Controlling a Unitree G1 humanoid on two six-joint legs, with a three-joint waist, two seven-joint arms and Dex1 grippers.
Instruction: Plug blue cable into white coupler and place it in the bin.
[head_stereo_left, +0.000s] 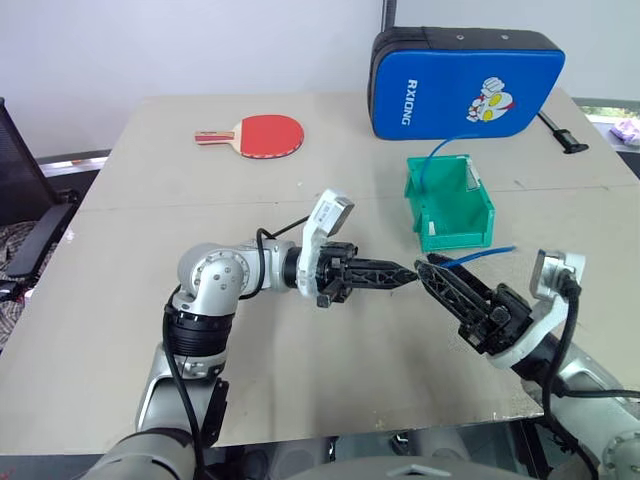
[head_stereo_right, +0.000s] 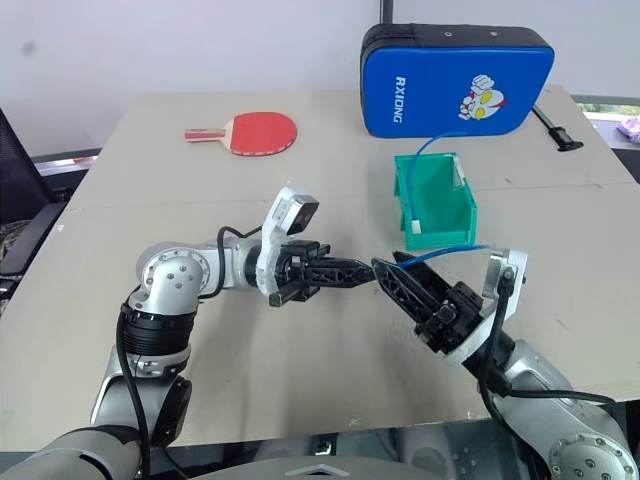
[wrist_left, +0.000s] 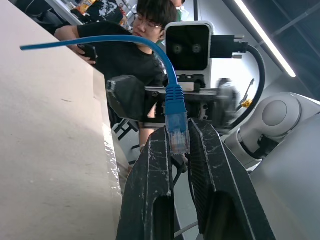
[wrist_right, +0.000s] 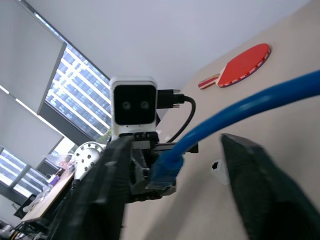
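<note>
Holds the blue cable (wrist_left: 175, 102) by its plug in the clamped left pincer (wrist_left: 178, 137) above the tabletop (head_stereo_left: 150, 300) toward its near edge, right pincer (head_stereo_left: 430, 270) spread apart around it; risks levering the plug askew if closed off-line.

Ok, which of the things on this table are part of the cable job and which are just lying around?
For the job: blue cable, its plug in the left gripper; white coupler; bin.
Lying about: red paddle; blue padded case; second blue cable arcing over the bin.
</note>
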